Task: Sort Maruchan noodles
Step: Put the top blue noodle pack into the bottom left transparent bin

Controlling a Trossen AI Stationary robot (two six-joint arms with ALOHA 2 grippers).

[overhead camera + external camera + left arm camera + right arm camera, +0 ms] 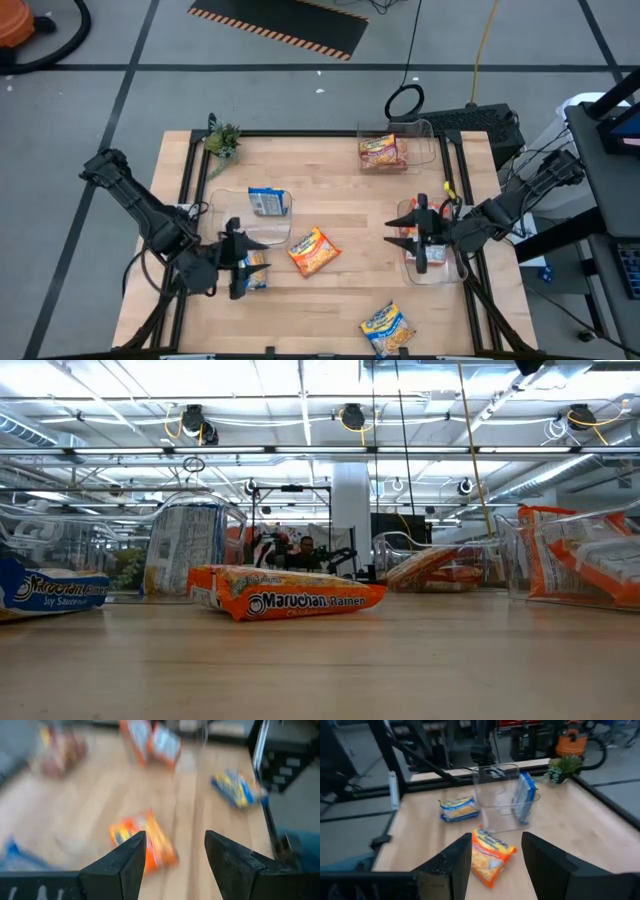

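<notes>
- Orange crinkly plastic: the orange packet point(313, 250) lies flat and loose mid-worktop, between the two end effectors and touching neither; "Maruchan Ramen" lettering shows along its edge in the low view.
- Left end effector point(247, 262): fingers spread with nothing between them. A yellow-and-blue packet point(254, 272) lies just beside or under it; contact cannot be told.
- Right end effector point(405, 233): fingers parted and empty, facing the orange packet from just beside the near-right clear bin point(436, 262), which holds red-and-white packets.
- Step in hand, by judgement: moving the left end effector towards the front left. Picking up the orange packet is best done by descending squarely over its narrow width, fingers astride the long edges, closing gently, since the film is slippery, gives under pressure, and the brittle block inside may crack.
- Yellow packet point(387, 328): flat pillow shape, glossy, at the worktop's front edge, well apart from both end effectors.
- Far clear bin point(427, 143): rigid transparent walls, rounded corners, orange packets inside, beyond the right end effector.
- Left clear bin point(230, 203): a blue-and-white packet point(269, 202) leans upright in it, just beyond the left end effector.
- Worktop point(340, 200): pale wood planks, smooth, dark-framed.
</notes>
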